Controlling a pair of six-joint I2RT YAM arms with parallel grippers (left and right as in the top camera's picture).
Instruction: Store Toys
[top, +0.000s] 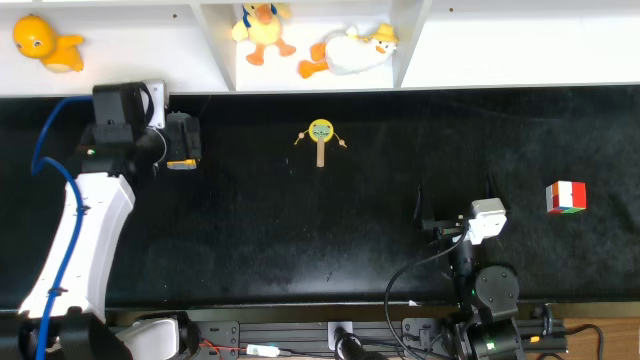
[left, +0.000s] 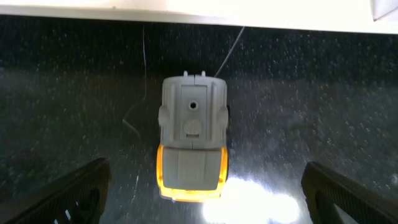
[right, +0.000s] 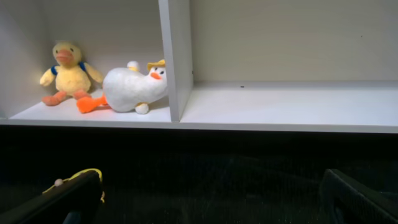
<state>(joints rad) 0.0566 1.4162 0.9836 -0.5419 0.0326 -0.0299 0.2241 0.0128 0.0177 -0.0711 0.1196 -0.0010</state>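
Top view, toy truck (top: 183, 142): lies on the black mat (top: 300, 240) close to the white shelf (top: 215, 45), at the end of the left arm (top: 85, 215). Not yet stored.
Top view, shelf contents: an orange duck (top: 45, 42) sits in the left compartment. A yellow duck plush (top: 262, 28) and a white goose plush (top: 350, 50) share the middle one. I judge these as done.
Top view, loose toys: a rattle drum (top: 320, 135) and a colour cube (top: 566, 197) lie on the mat, well apart.
Left wrist view, left gripper (left: 205, 171): fingers spread wide, holding nothing. The grey-and-yellow truck lies lengthwise between them. They probably straddle it so that closing pinches its narrow sides.
Right wrist view, right gripper (right: 211, 180): fingers wide apart, empty, well above the mat and facing the shelf. Both plush toys show in their compartment. I judge this arm is parked clear of the left arm's pick.
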